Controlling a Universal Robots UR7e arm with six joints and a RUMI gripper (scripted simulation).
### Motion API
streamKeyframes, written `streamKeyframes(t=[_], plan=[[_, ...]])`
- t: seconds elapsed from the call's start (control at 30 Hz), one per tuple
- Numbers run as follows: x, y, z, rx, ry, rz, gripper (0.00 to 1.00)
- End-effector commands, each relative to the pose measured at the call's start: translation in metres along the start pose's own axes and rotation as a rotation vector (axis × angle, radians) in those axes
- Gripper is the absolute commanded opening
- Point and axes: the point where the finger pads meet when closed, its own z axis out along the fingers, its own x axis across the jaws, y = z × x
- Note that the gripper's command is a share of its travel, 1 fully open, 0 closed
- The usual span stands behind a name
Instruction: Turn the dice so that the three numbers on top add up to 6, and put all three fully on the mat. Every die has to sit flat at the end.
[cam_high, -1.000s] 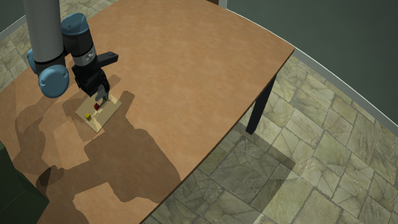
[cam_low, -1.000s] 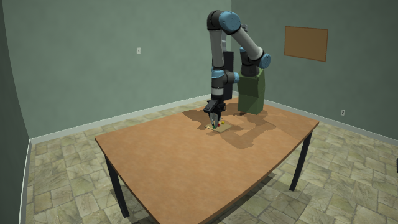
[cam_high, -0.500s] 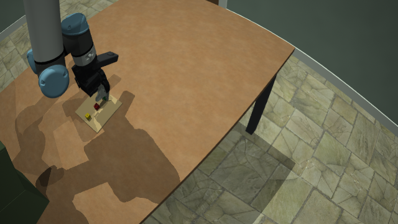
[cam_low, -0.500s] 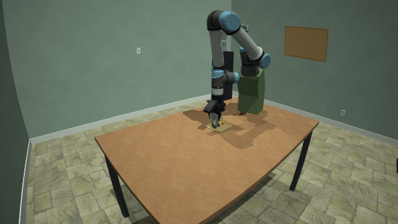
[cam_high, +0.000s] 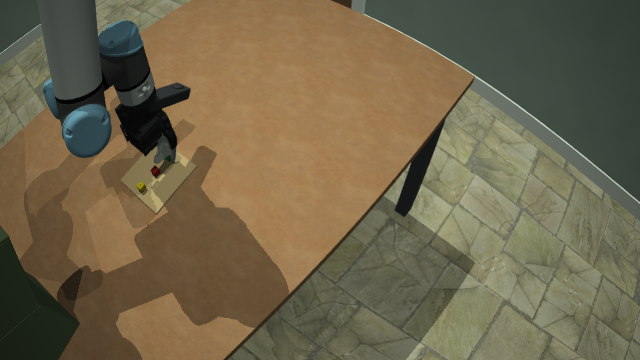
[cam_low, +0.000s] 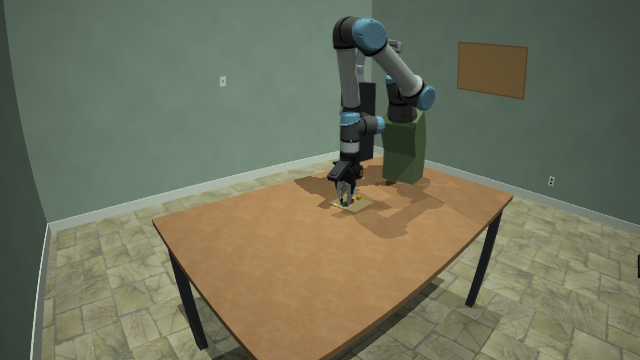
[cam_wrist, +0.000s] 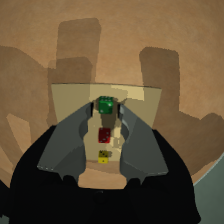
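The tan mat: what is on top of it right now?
Three dice, on the mat: green, red and yellow. The fingers hide part of the mat in the wrist view; whatever lies beneath each die is covered.

Fingers slightly apart, pointing downward

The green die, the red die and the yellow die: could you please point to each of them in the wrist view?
green die (cam_wrist: 105, 105): wrist view, middle of its visible body
red die (cam_wrist: 104, 135): wrist view, middle of its top face
yellow die (cam_wrist: 103, 157): wrist view, middle of its visible body
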Motion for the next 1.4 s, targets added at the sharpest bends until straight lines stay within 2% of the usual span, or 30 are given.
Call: streamKeyframes(t=[0.0,0.27,0.77,0.83,1.13,1.37], plan=[[0.000,-0.001,0.000,0.001,0.001,-0.001,0.18],[0.000,-0.001,-0.007,0.001,0.001,-0.001,0.18],[0.000,-0.001,-0.058,0.001,0.001,-0.001,0.18],[0.000,-0.001,-0.058,0.001,0.001,-0.001,0.18],[0.000,-0.001,-0.083,0.001,0.001,-0.001,0.18],[0.000,-0.001,-0.089,0.001,0.001,-0.001,0.18]])
